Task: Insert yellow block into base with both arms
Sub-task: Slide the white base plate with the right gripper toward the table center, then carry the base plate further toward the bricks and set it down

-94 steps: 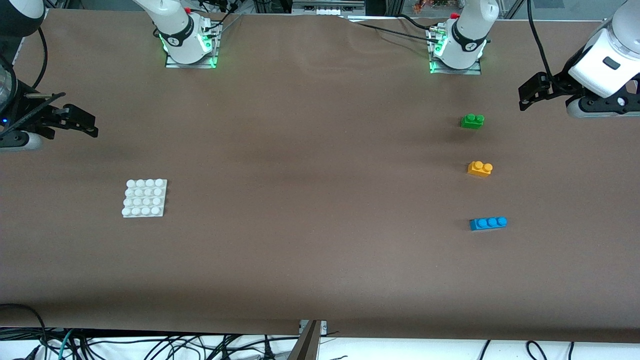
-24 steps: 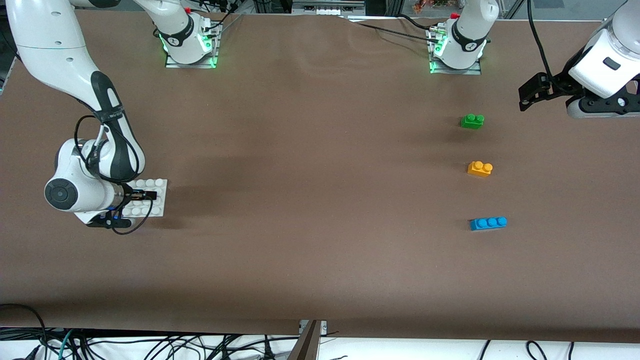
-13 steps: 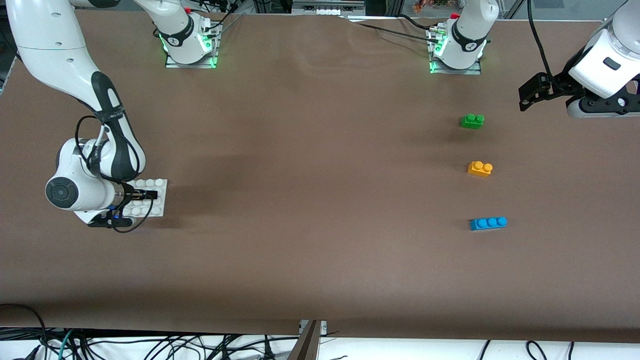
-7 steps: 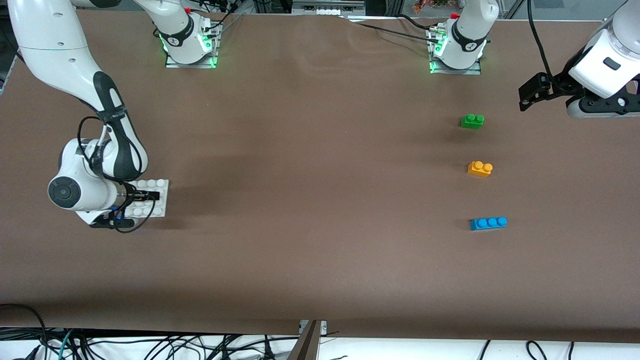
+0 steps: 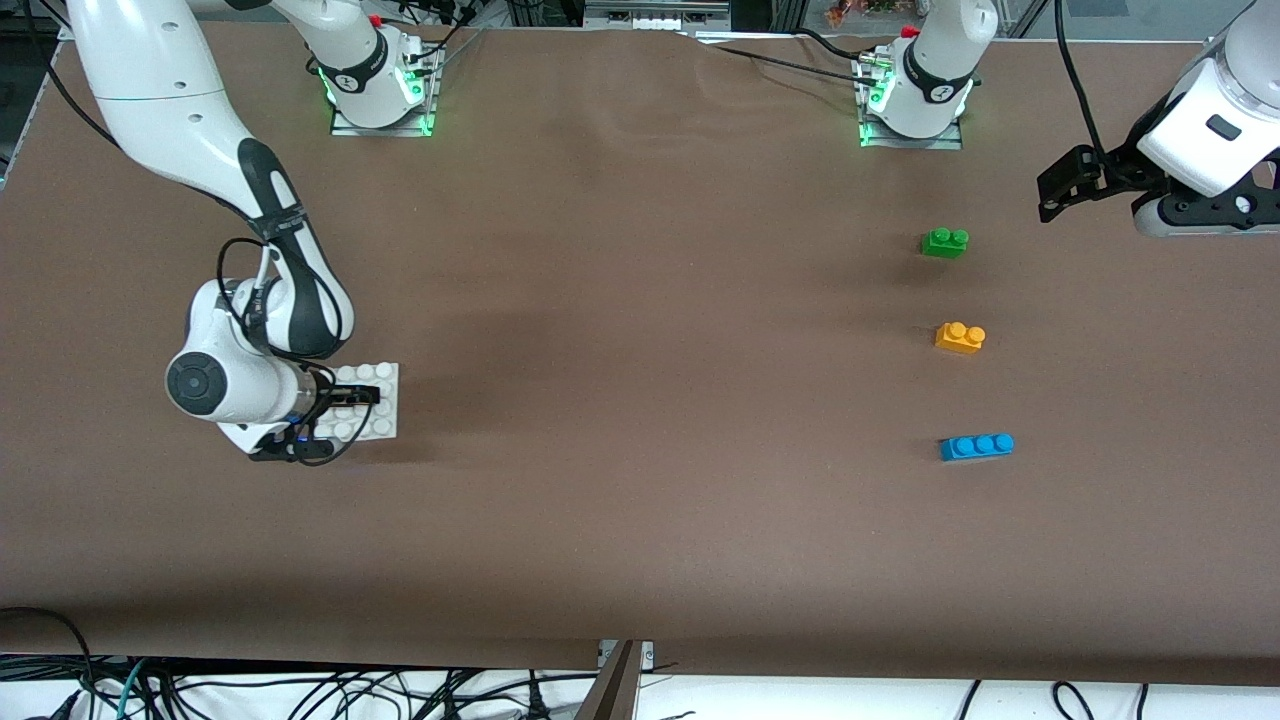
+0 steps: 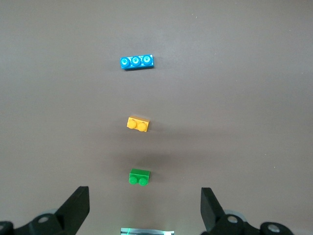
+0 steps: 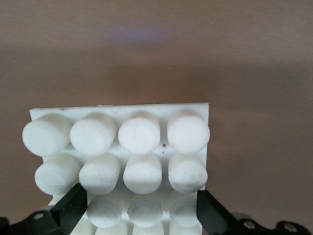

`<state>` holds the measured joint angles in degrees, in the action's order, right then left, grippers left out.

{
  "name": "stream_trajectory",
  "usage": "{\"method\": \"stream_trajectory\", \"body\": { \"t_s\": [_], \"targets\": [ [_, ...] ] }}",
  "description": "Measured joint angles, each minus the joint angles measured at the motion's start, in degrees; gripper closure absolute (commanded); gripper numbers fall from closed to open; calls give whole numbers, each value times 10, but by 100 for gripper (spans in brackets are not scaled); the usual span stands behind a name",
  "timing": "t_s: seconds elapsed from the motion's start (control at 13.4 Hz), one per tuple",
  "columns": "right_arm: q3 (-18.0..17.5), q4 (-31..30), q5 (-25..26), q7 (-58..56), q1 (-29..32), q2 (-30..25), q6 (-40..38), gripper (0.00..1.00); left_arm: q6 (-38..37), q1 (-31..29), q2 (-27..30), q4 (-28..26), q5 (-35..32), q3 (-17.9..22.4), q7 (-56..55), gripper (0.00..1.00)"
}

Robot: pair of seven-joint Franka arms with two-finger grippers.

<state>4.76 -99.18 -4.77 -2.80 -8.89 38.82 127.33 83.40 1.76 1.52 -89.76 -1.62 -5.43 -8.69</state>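
We are looking across a broad brown counter [image 5: 640, 540], its middle lying open between the two ends. The left arm is waiting, its left claw [image 5: 1050, 195] hanging wide open and empty over its own end of the counter. Toward the right arm's end, the right claw [image 5: 350, 395] is wide open over the flat square white plastic base [image 5: 380, 425]. Only the right wrist view is showing its black fingers [image 7: 73, 208] flanking the round studs. The small orange-yellow plastic block [image 5: 960, 337], with two studs on top, is sitting upright toward the left arm's end. It is lying well apart between the green two-stud brick [image 5: 944, 242], farther from the front camera, and the longer blue three-stud brick [image 5: 976, 446], nearer.
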Motion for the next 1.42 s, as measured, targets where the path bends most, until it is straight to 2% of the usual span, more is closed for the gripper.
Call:
{"method": "stream_trajectory", "body": {
  "t_s": [0.97, 1.42],
  "targets": [
    [-2, 1, -17, 109, -126, 5, 37, 0, 0, 0, 0, 0, 0, 0, 0, 0],
    [-3, 12, -20, 227, -204, 13, 48, 0, 0, 0, -1, 0, 0, 0, 0, 0]
  ]
}}
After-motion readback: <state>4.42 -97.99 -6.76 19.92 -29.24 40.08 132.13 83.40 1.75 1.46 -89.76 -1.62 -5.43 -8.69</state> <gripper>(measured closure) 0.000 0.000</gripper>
